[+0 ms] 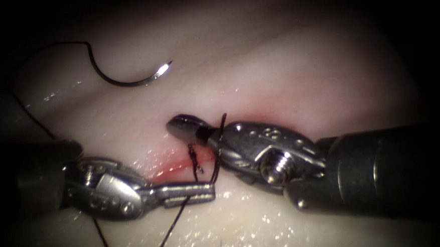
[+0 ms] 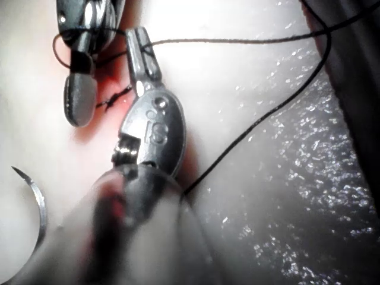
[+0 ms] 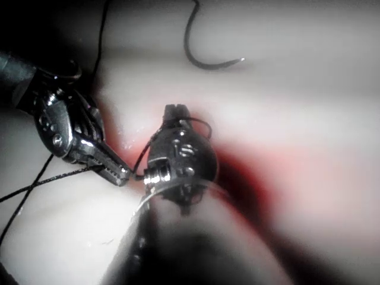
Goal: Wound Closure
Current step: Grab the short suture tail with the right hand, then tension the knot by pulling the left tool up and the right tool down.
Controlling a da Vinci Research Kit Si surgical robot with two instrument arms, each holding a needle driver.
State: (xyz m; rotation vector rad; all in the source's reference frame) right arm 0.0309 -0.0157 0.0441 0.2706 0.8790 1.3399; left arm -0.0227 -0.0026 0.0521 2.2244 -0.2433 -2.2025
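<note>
- The left arm's tool (image 1: 206, 191) lies nearest the viewer, just below the cut (image 1: 182, 163) in the endoscope view, its shaft coming in from the cut's left side. Its jaws are pressed together on the thread (image 1: 177, 218), which crosses them and runs down and away from the cut.
- In the left wrist view the same tool (image 2: 141, 50) shows its narrow jaws closed, with the thread (image 2: 237, 40) leading off from their tip across the pale tissue (image 2: 267, 178).
- The cut is a short reddish line with red fluid (image 1: 174, 166) along it; a dark knotted bit of thread (image 1: 196, 160) stands out of it.
- The right arm's tool (image 1: 180, 125) reaches to the cut from its right side, its tip just above the cut's line. A loop of thread (image 1: 220, 148) is wound around the tool behind the tip. I cannot tell how its jaws stand.
- In the right wrist view that tool (image 3: 175, 113) carries the loop around its neck, with the left arm's tool (image 3: 116, 172) close beside it.
- The needle (image 1: 127, 80) lies farthest, well above and left of the cut, flat on the tissue (image 1: 302, 64) and free of it, held by neither tool, its bright point toward the cut's upper side.
</note>
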